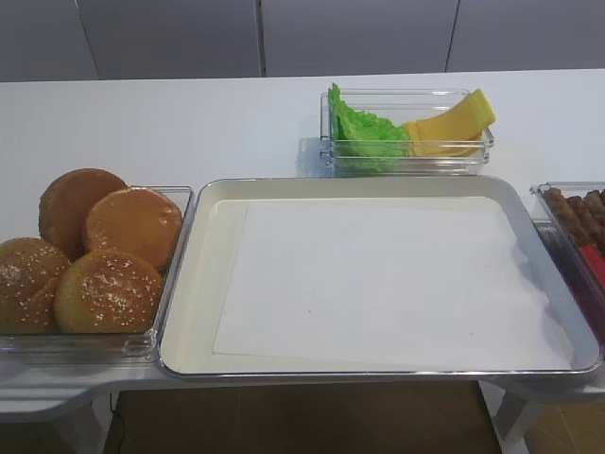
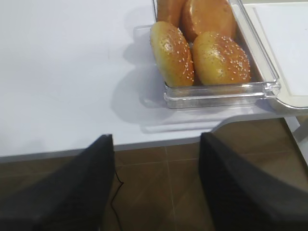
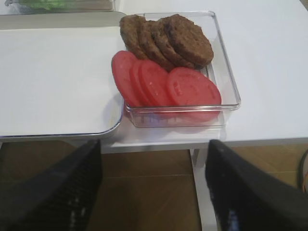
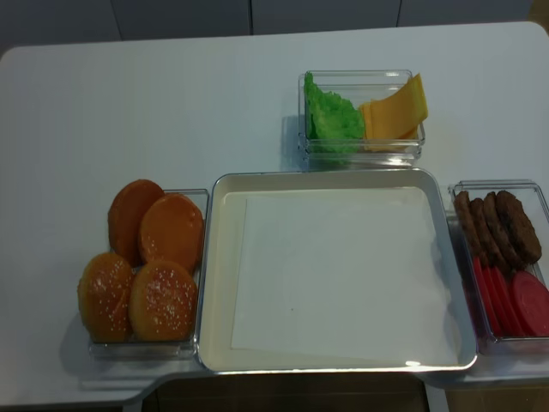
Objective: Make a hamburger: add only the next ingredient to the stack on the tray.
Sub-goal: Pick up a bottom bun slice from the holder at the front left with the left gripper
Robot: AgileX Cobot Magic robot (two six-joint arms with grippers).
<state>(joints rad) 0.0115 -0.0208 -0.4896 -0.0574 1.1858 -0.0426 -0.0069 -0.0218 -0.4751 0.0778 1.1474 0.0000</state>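
The silver tray holds only its white paper sheet; no stack is in view on it. Two smooth seedless bun halves stand crust up in the clear bin left of the tray, and their cut faces are hidden. My left gripper hangs open and empty below the table's front edge, short of that bin. My right gripper is also open and empty, below the edge near the tray's right corner. Neither gripper shows in the exterior views.
Two sesame-seeded buns fill the front of the bun bin. A clear bin with lettuce and cheese slices stands behind the tray. Another clear bin at the right holds patties and tomato slices.
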